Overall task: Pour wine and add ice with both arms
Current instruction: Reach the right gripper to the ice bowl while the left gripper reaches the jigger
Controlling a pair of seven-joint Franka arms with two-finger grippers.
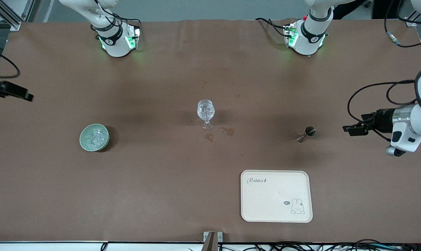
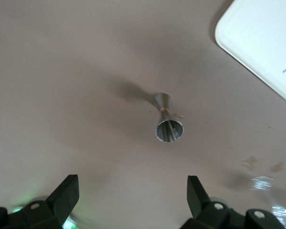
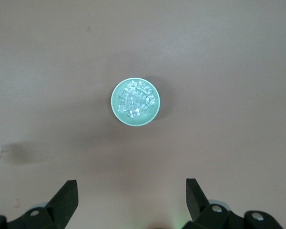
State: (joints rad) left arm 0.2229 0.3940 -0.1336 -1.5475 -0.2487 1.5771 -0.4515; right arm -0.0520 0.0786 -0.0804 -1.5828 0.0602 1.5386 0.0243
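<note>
**Jigger stands alone as both arms hang back**

Jigger [image 1: 306, 134] stands upright on the brown table [image 1: 161, 174] toward the left arm's end, level with the glass [image 1: 206, 113] at mid-table and farther from the front camera than the cream tray [image 1: 252, 209]. No wine can be made out in it; two small wet stains mark the table just beside the glass foot. The glass itself looks to hold clear chunks already, though that is hard to confirm. Ice [image 1: 94, 137] fills the green bowl [image 1: 83, 143] toward the right arm's end.

The left gripper [image 1: 350, 129] hovers near the jigger, fingers [image 2: 66, 193] spread wide and holding nothing. The right gripper [image 1: 24, 96] hangs at the table's edge near the bowl, its fingers [image 3: 69, 195] likewise parted and empty.

By the look of it, the pour may be over or not yet begun; these views cannot settle it. A next move would call for the left gripper to close on the jigger's narrow waist without tipping it.
</note>
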